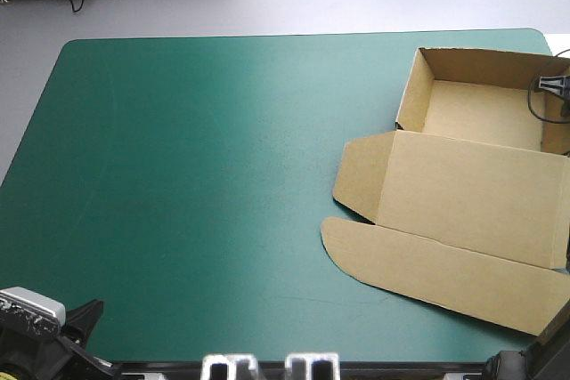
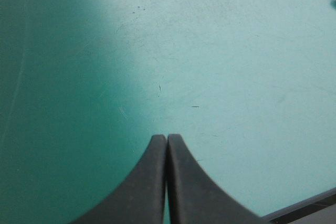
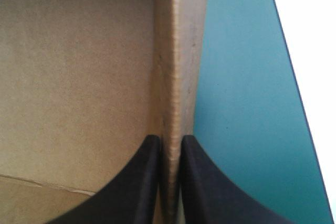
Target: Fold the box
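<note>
The brown box (image 1: 463, 193) lies at the table's right side as an open tray (image 1: 481, 109) with raised walls. Its lid panel is flat toward the front, with a rounded flap (image 1: 427, 264) nearest me. My right gripper (image 1: 554, 86) is at the tray's right wall. In the right wrist view this gripper (image 3: 170, 140) is slightly open at the box, the upright wall (image 3: 178, 51) loose between its black fingers and the tray floor (image 3: 79, 77) to one side. My left gripper (image 1: 87, 316) stays at the front left corner. It is shut (image 2: 167, 137) over bare cover and holds nothing.
The teal-green cover (image 1: 196, 175) lies bare across the table's left and middle. The table's right edge (image 3: 294, 77) runs close beside the box's right wall, with pale floor beyond. The table's front edge (image 2: 310, 205) shows beside my left gripper.
</note>
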You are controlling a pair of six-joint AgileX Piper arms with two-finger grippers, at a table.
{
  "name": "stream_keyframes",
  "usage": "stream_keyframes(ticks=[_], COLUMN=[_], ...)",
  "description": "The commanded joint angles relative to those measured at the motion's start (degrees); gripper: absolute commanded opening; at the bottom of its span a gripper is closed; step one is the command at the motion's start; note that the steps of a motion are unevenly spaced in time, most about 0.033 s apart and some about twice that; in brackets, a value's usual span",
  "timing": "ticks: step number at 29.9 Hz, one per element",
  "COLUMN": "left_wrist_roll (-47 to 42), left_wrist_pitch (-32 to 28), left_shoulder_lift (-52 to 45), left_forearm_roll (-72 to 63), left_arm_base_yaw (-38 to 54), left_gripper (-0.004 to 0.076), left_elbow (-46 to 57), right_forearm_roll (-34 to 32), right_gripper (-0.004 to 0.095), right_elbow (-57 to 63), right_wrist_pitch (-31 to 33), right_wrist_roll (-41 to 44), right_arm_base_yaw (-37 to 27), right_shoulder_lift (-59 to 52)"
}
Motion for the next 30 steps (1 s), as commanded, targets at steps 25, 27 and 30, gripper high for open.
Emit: stream_keyframes(ticks=[25, 27, 30], left_wrist_roll=[0.5, 0.5, 0.6], left_wrist_pitch=[-5.5, -7.3, -9.4], left_shoulder_lift=[1.0, 1.0, 1.0], left_forearm_roll=[0.1, -0.2, -0.6], left_arm_base_yaw=[-0.2, -0.2, -0.2], left_gripper=[-0.0009, -0.0009, -0.0009], left_elbow=[-0.1, 0.9, 3.4], right_forearm_roll=[17.5, 18.8, 18.3], right_gripper=[-0.0011, -0.0011, -0.0011], right_elbow=[-0.5, 2.1, 10.8], right_wrist_pitch=[0.5, 0.5, 0.5], right_wrist_roll=[-3.0, -3.0, -3.0], right_arm_base_yaw=[6.8, 10.2, 17.2], right_shoulder_lift=[-26.3, -30.3, -36.3])
